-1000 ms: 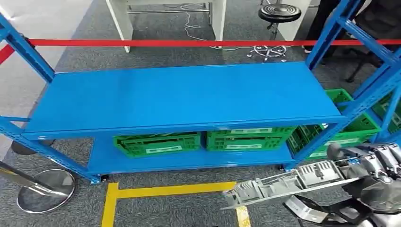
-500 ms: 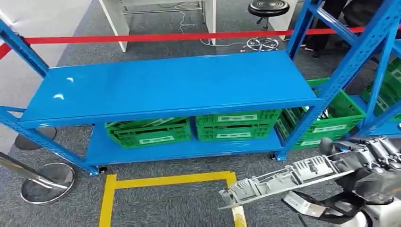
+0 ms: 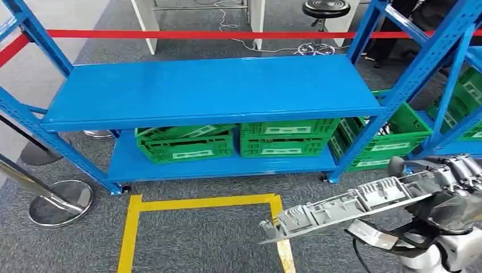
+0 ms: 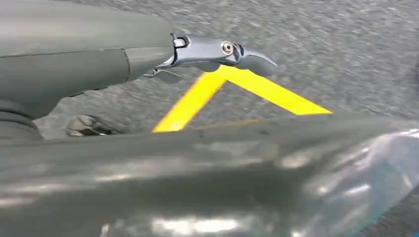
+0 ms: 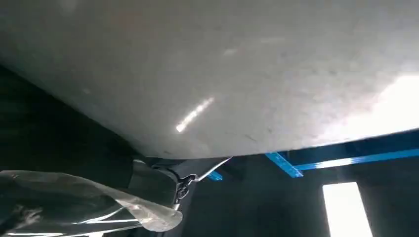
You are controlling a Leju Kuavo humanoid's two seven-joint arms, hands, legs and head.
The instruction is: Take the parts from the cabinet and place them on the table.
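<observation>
1. One part [image 3: 341,211] is already out of the cabinet: a long grey moulded piece, carried at the lower right of the head view, tilted, its free end reaching over the yellow floor tape [image 3: 199,203].
2. Right robot hand [image 3: 449,182] grasps the part at its far right end; the fingers wrap its edge. In the right wrist view a pale underside [image 5: 222,74], probably the part, lies close over the camera.
3. Left robot hand [image 4: 217,52]: the left wrist view shows a grey cover and one silver-grey fingertip over carpet and yellow tape, with a blurred grey surface across the frame. Whether it grips anything I cannot tell.
4. Step in hand, as I judge it: carrying. Pick-up looks done; placing is not yet done.
5. No bench stands before the robot; white legs [image 3: 149,25] beyond the red tape [image 3: 199,34] may belong to one, though that is unsure.
6. Next move likely calls for turning or walking to the bench, keeping the long part level and its free end away from the blue shelf [image 3: 210,91] uprights.
7. Containers: two green crates [image 3: 186,147] [image 3: 281,143] sit side by side on the lower shelf; the left one holds a green piece with a white label lying aslant. Contents of the second are hidden.
8. More green crates [image 3: 392,139] sit in the next rack at right; something pale and dark lies inside the nearest, too small to name.
</observation>
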